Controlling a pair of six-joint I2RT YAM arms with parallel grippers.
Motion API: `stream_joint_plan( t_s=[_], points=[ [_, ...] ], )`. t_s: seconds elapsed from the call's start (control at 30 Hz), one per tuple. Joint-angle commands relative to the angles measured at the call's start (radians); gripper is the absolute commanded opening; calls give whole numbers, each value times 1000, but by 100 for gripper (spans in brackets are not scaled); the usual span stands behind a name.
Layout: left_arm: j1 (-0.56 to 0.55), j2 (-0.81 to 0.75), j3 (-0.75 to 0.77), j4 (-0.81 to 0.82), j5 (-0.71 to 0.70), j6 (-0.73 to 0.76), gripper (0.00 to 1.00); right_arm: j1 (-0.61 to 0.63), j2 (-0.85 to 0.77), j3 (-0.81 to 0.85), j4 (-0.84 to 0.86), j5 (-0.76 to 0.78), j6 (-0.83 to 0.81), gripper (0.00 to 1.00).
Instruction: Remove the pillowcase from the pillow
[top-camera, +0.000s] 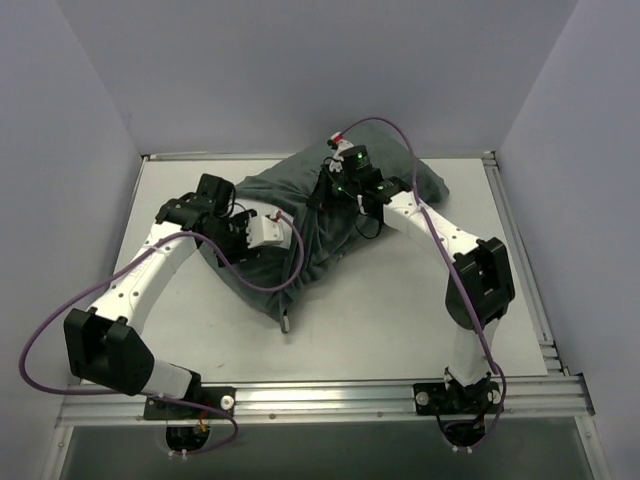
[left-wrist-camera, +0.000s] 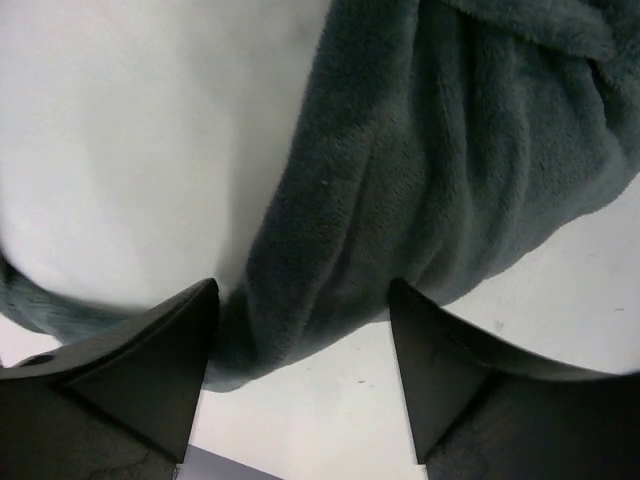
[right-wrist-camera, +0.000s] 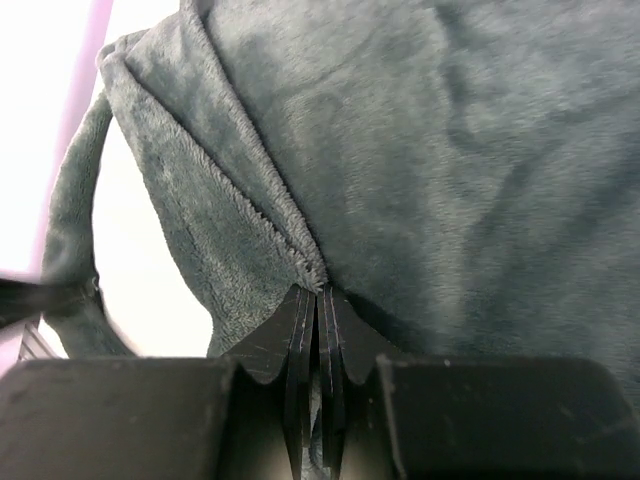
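**Even overhead light, whites blown out**

Light comes soft and even from above my arms, leaving only faint shadows beneath them on the table (top-camera: 400, 320). Beyond my left fingers (left-wrist-camera: 150, 370) the white pillow (left-wrist-camera: 130, 150) glows almost featureless, while the fingers themselves sit dark and out of focus. The grey pillowcase (left-wrist-camera: 450, 150) ahead of them is fairly sharp, its folds softly shaded. Ahead of my right gripper (right-wrist-camera: 317, 298) the nap is crisp. Left of it the background burns out to pinkish white, with a blurred dark streak at the edge.

The pillowcase (right-wrist-camera: 450, 150) is plush, matt grey fleece; the jaws are matt black plastic; the counter (top-camera: 400, 300) is smooth white, its rail (top-camera: 330, 397) bare metal.
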Motion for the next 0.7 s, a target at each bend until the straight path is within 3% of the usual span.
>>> stream_joint_plan(
  t_s=[0.0,0.13,0.3,0.53,0.67],
  points=[
    [15,-40,-67,-53,9,56,62,-50,-68,-7,-25,41,11,0],
    [15,-135,-201,-52,0,30,2,-139,-97,-40,-18,64,52,0],
    [18,-255,-397,-6,-73,28,2,-231,-113,-58,-14,77,52,0],
    [36,-359,-514,-13,-124,12,2,-357,-45,-54,-83,110,-26,0],
    [53,-387,-589,77,-129,-43,2,-364,-34,-77,-88,140,-32,0]
  ],
)
